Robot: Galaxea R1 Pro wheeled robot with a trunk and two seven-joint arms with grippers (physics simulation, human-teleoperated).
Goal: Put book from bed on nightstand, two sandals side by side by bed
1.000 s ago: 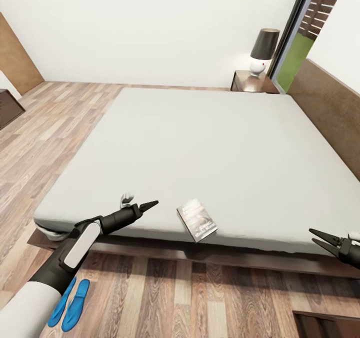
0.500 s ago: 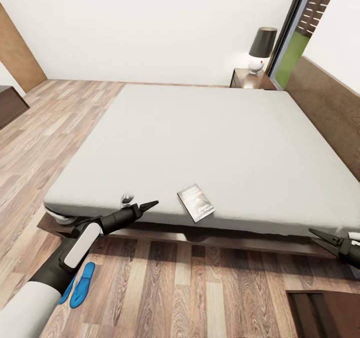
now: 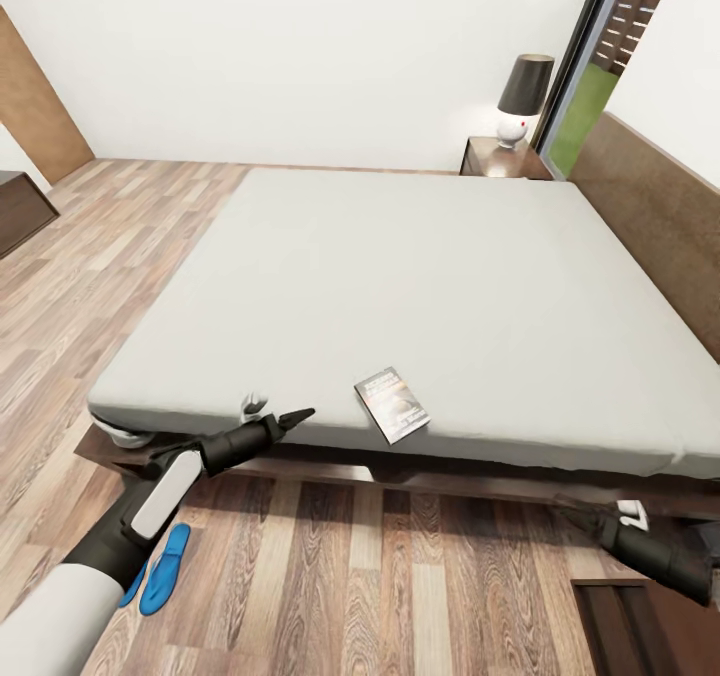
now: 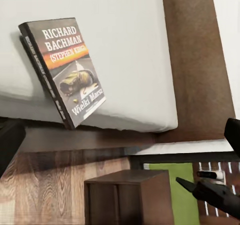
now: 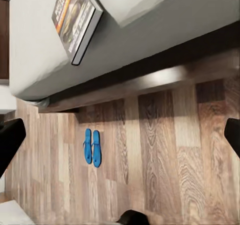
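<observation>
The book (image 3: 392, 405) lies flat at the near edge of the bed (image 3: 400, 276), one corner over the side; its cover faces up in the left wrist view (image 4: 67, 70) and in the right wrist view (image 5: 75, 20). My left gripper (image 3: 298, 417) hovers beside the mattress edge, left of the book, open and empty. Out over the floor to the book's right, my right gripper (image 3: 578, 509) is open with nothing in it. The two sandals (image 5: 92, 146) lie side by side on the floor next to the bed, partly hidden by my left arm in the head view (image 3: 162, 568).
One nightstand (image 3: 497, 159) with a dark-shaded lamp (image 3: 525, 96) stands at the bed's far right corner. Another nightstand (image 3: 640, 626) is at my near right, also seen from the left wrist (image 4: 127, 197). The headboard (image 3: 660, 216) runs along the right. Wood floor stretches away to the left.
The camera drew back from the bed a second ago. Since then my right gripper has drawn back from the bed toward me and moved left. The left gripper dipped slightly.
</observation>
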